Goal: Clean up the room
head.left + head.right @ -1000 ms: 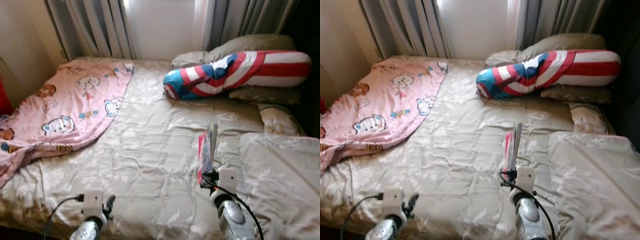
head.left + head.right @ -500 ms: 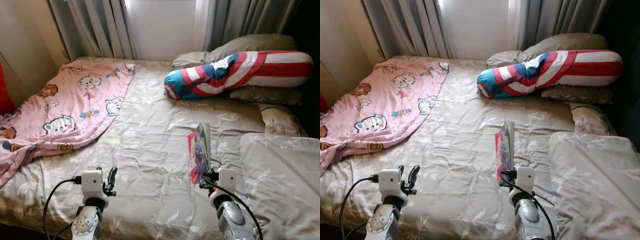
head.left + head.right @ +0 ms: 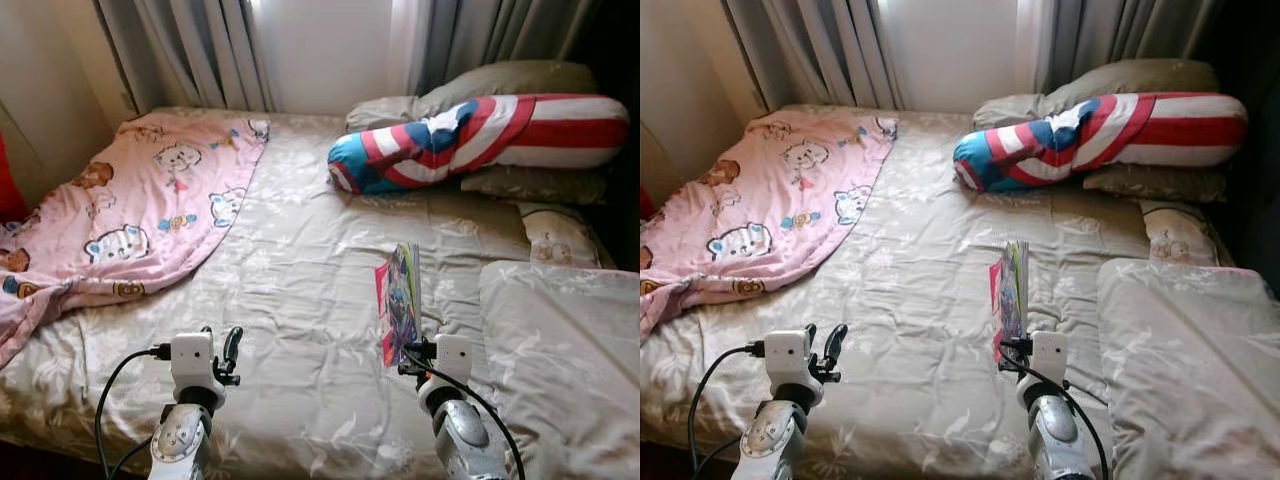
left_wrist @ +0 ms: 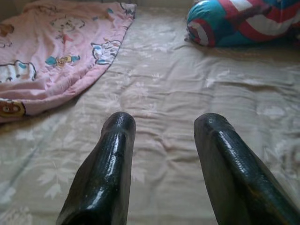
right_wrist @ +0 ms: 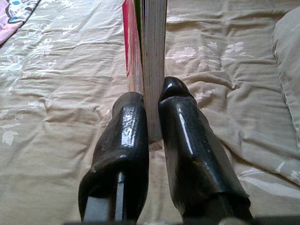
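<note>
- The right gripper [image 5: 151, 110] pinches a thin book [image 3: 401, 300] by its lower edge, fingers pressed against both covers, holding it upright above the beige bedsheet [image 3: 300, 270].
- The left gripper [image 4: 164, 140] hovers well above the sheet near the bed's front edge, its fingers [image 4: 110, 159] spread apart with nothing between them.
- A beige pillow [image 3: 560, 350] lies just right of the book.
- A pink cartoon-print blanket [image 3: 130, 210] is crumpled on the bed's left side.
- A red, white and blue striped bolster [image 3: 480, 140] rests against pillows at the far right, below grey curtains [image 3: 190, 50].
</note>
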Controlling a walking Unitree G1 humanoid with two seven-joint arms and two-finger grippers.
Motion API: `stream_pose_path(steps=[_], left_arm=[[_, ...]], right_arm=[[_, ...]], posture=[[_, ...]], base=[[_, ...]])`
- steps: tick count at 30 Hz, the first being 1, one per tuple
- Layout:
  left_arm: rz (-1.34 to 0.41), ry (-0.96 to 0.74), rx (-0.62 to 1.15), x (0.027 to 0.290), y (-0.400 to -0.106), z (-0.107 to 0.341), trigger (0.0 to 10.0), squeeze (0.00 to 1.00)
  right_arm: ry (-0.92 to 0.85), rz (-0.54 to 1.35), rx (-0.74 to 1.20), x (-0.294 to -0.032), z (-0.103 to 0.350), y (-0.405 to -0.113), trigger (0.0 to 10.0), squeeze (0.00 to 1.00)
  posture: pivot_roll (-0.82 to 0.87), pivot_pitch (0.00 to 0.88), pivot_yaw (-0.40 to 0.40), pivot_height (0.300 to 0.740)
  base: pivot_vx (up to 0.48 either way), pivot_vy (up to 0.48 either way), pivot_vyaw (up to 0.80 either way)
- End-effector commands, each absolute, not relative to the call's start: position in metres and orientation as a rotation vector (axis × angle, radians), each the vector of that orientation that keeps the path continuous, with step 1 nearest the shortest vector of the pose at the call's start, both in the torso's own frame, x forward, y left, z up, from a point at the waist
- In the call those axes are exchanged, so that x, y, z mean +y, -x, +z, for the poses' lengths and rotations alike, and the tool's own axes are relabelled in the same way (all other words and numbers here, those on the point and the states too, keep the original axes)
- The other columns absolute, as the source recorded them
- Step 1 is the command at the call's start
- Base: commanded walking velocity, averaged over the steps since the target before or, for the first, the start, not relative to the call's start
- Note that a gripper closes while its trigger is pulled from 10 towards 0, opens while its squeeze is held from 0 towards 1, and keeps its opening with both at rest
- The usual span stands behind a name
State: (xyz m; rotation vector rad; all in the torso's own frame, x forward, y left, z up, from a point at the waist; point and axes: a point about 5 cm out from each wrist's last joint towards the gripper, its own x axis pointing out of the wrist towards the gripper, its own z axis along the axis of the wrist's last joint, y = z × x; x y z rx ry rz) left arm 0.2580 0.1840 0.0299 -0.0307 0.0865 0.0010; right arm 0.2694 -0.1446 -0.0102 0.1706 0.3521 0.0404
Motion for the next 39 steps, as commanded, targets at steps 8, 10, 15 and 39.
stream_pose_path(steps=[8, 10, 15, 39], left_arm=[[-0.014, 0.049, 0.076, 0.177, -0.264, 0.037, 10.0, 0.00], [-0.021, 0.050, 0.072, 0.176, -0.267, 0.039, 10.0, 0.00], [-0.022, 0.052, 0.071, 0.176, -0.270, 0.042, 10.0, 0.00], [-0.050, 0.063, 0.089, 0.171, -0.270, 0.042, 10.0, 0.00]], right_arm=[[-0.158, 0.054, 0.306, -0.143, -0.003, -0.274, 10.0, 0.00], [-0.158, 0.068, 0.295, -0.141, -0.001, -0.275, 10.0, 0.00], [-0.171, 0.070, 0.275, -0.140, 0.001, -0.275, 10.0, 0.00], [-0.176, 0.070, 0.294, -0.138, -0.002, -0.273, 10.0, 0.00]], posture=[[-0.03, 0.022, 0.014, 0.679], [-0.03, 0.024, 0.014, 0.674], [-0.03, 0.025, 0.014, 0.669], [-0.02, 0.035, 0.014, 0.661]], base=[[0.000, 0.000, 0.00], [0.000, 0.000, 0.00], [0.000, 0.000, 0.00], [0.000, 0.000, 0.00]])
